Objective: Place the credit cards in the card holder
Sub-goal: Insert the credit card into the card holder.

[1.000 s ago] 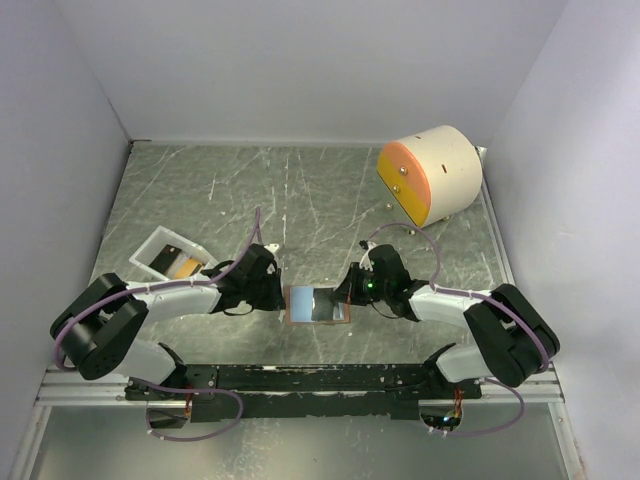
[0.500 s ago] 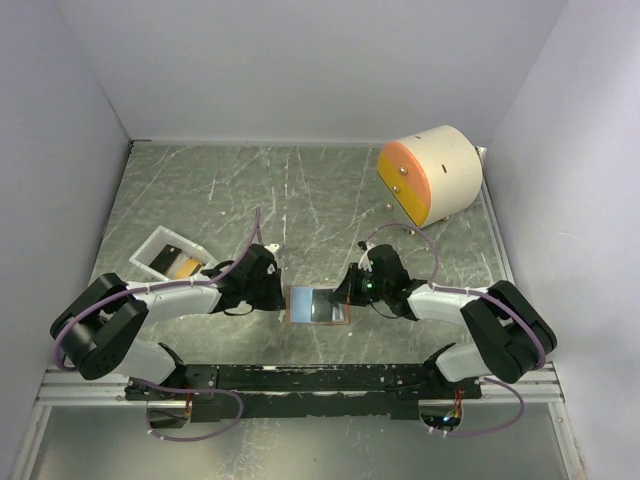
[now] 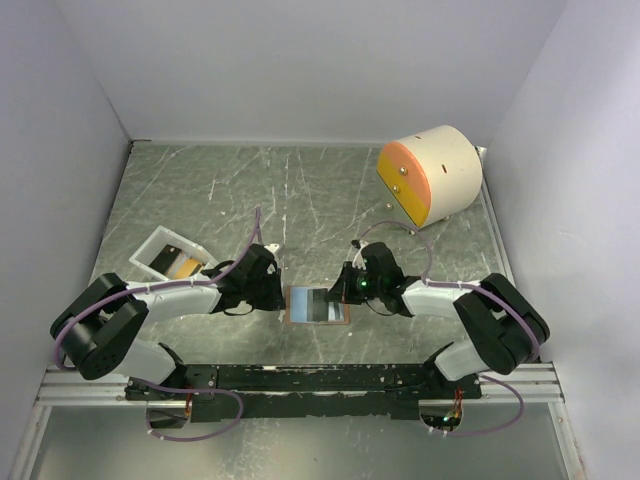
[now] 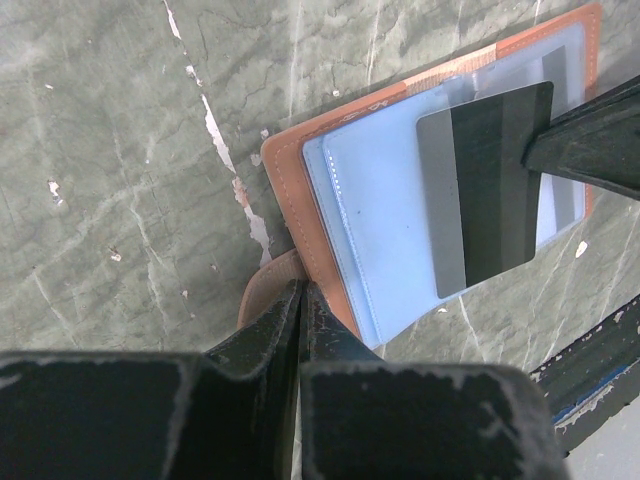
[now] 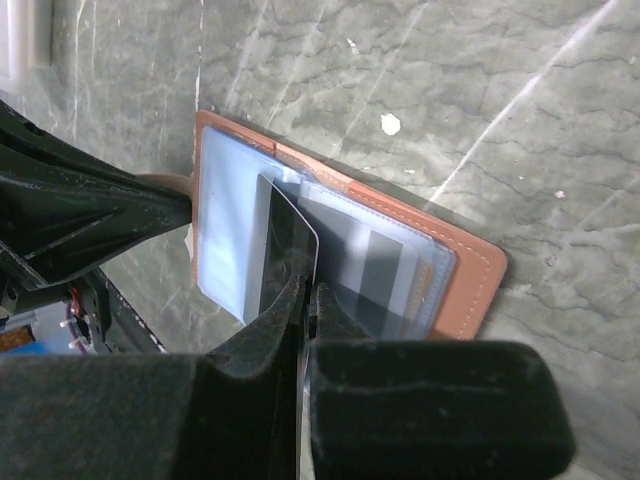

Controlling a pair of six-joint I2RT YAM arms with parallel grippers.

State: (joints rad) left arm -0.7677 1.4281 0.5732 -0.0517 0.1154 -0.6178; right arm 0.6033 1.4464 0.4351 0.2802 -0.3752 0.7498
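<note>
The card holder (image 3: 337, 320) lies open near the table's front edge, a salmon-brown folder with light blue and clear inner pockets (image 4: 385, 215). My left gripper (image 4: 301, 292) is shut on the holder's brown tab at its left edge. My right gripper (image 5: 306, 290) is shut on a dark grey credit card (image 5: 284, 250), which hangs tilted over the inner pockets (image 4: 490, 185). Another card (image 5: 388, 272) shows through a clear pocket on the holder's right half. Two more credit cards, a dark one (image 3: 170, 252) and an orange one (image 3: 187, 266), lie in the white tray.
The white tray (image 3: 143, 247) sits at the left, behind my left arm. A big cream cylinder with an orange face (image 3: 430, 175) stands at the back right. White walls close in the table on three sides.
My right gripper has moved slightly left with the dark card, over the holder's pockets. The left gripper has kept its hold on the tab.
</note>
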